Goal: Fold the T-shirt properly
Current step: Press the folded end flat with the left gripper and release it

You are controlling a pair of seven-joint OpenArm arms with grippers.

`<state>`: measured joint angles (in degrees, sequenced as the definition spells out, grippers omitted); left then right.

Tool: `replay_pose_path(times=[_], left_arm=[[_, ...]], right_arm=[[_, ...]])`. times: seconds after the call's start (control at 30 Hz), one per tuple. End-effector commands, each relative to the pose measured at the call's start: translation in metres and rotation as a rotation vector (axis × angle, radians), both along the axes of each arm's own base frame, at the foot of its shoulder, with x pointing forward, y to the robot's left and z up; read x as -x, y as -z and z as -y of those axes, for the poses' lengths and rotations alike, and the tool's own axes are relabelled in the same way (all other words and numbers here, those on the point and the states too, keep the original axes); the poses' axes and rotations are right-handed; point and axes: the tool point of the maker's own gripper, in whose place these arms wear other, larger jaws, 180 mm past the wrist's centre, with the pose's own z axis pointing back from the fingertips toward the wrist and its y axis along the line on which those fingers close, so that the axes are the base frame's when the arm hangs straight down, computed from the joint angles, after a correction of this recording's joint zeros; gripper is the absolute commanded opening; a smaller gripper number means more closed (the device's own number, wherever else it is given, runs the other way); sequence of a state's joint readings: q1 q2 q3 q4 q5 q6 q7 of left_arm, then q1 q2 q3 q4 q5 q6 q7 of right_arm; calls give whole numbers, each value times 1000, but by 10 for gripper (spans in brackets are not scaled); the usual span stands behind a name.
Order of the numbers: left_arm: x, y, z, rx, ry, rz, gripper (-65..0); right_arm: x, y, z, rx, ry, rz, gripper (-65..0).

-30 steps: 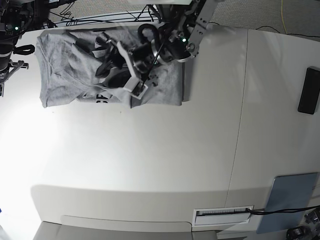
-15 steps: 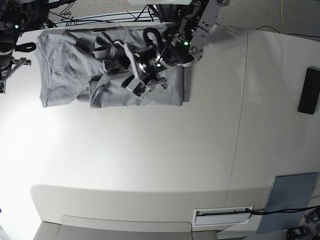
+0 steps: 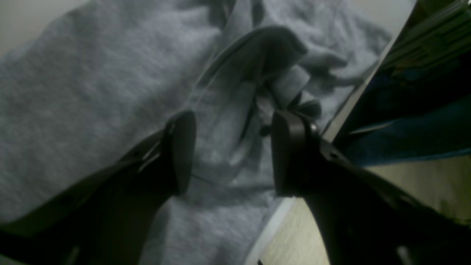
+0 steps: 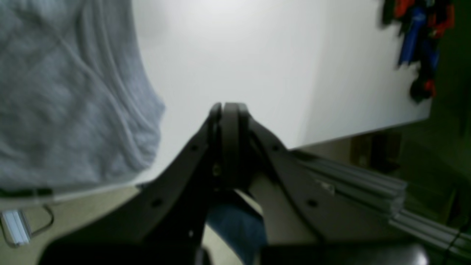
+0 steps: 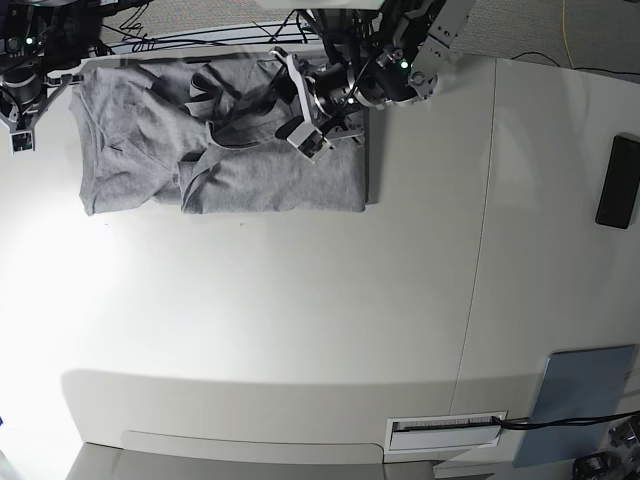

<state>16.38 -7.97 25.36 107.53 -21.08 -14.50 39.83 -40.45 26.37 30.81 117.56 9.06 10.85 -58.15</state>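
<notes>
The light grey T-shirt (image 5: 230, 170) lies partly folded at the far left of the white table (image 5: 300, 330), plain side up, with rumpled folds near its far edge. My left gripper (image 5: 304, 118) hovers over that rumpled far part. In the left wrist view the left gripper (image 3: 233, 151) stands open, its dark fingers (image 3: 182, 147) apart above the T-shirt (image 3: 92, 92), and nothing is held. My right gripper (image 5: 24, 112) sits off the shirt's left end. In the right wrist view the right gripper (image 4: 228, 110) is shut and empty over bare table, beside the T-shirt (image 4: 66, 95).
A black flat device (image 5: 618, 182) lies at the right edge. A grey-blue pad (image 5: 582, 402) and a white labelled strip (image 5: 445, 432) sit at the near right. A seam (image 5: 482, 250) runs across the table. Cables (image 5: 150, 35) hang behind the far edge.
The left gripper has pulled back from the shirt's middle toward the far edge. A flap now covers the black lettering that showed before. The right arm has shifted slightly toward the far edge.
</notes>
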Motion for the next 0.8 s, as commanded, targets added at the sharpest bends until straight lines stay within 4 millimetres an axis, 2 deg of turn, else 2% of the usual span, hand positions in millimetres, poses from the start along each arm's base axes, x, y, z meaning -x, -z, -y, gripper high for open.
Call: replay_pose_path(times=[0.0, 0.1, 0.23, 0.37, 0.57, 0.63, 0.7, 0.77], left_arm=[[-8, -12, 3, 34, -17, 37, -315], [-16, -6, -5, -20, -63, 54, -315], [-24, 0, -17, -112, -80, 120, -315], [-22, 7, -19, -128, -77, 107, -315], [-13, 33, -20, -146, -69, 34, -315], [-11, 33, -17, -126, -68, 17, -315], [-6, 27, -10, -85, -25, 22, -343], [2, 21, -1, -36, 33, 22, -426]], right_arm=[[-1, -5, 8, 29, 1, 6, -650], [7, 3, 15, 23, 31, -28, -650], [9, 5, 16, 22, 37, -35, -650], [9, 5, 16, 22, 37, -35, -650], [9, 5, 16, 22, 37, -36, -650], [9, 5, 15, 22, 36, -36, -650], [9, 5, 15, 22, 37, -36, -650], [9, 5, 16, 22, 37, -36, -650]])
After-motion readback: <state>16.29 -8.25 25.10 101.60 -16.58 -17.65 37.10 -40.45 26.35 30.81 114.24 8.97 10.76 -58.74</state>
